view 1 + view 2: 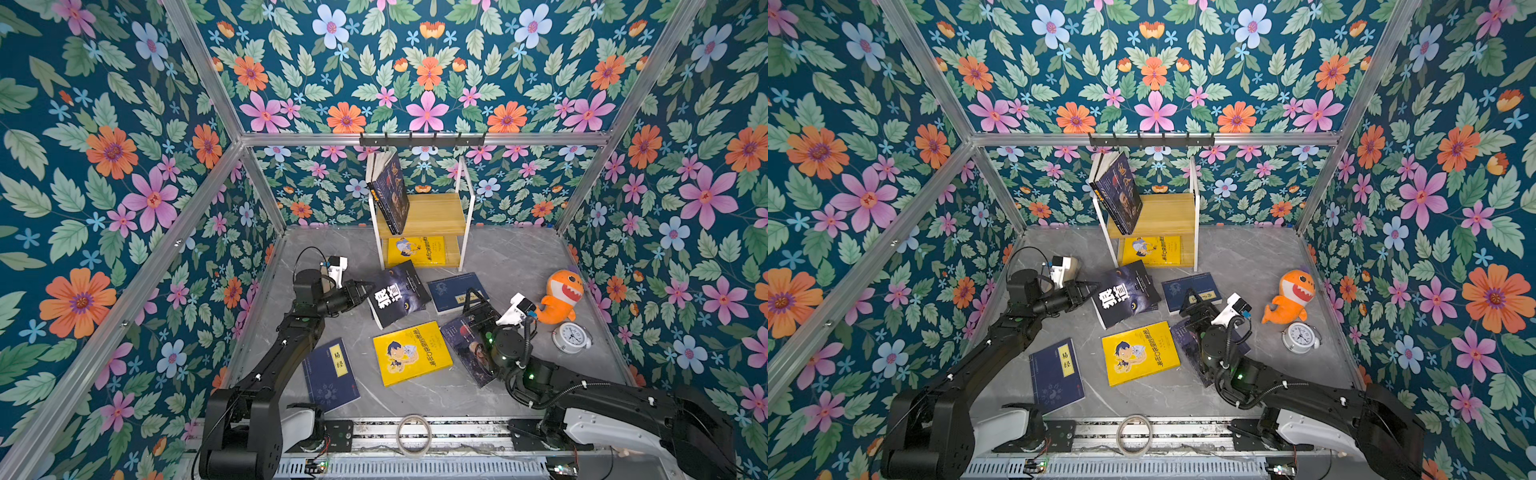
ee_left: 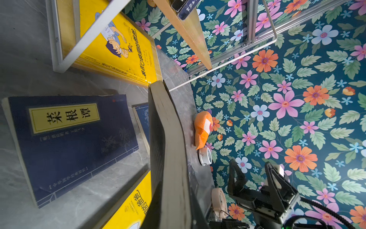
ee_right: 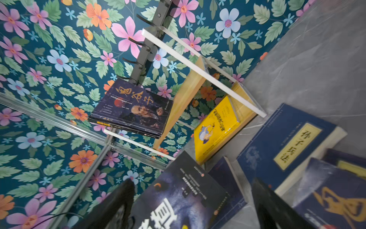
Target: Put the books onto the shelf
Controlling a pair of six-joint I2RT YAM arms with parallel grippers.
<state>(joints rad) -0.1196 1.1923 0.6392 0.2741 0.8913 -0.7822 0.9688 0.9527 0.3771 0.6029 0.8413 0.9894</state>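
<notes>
My left gripper (image 1: 368, 290) is shut on the left edge of a black book with a wolf's eye (image 1: 399, 293), which tilts up off the grey table; its page edge (image 2: 168, 142) fills the left wrist view. My right gripper (image 1: 473, 297) stands open above a navy book with a yellow label (image 1: 457, 291), nothing between its fingers (image 3: 111, 206). The shelf (image 1: 434, 214) stands at the back, dark books (image 1: 388, 191) leaning on its upper board and a yellow book (image 1: 417, 250) lying on the lower one. A yellow book (image 1: 411, 353), a navy book (image 1: 330, 376) and a dark book (image 1: 467, 349) lie flat.
An orange shark plush (image 1: 559, 297) and a white alarm clock (image 1: 571, 337) sit at the right of the table. A black hook rail (image 1: 422, 140) hangs above the shelf. A tape roll (image 1: 412, 434) lies on the front rail between the arm bases.
</notes>
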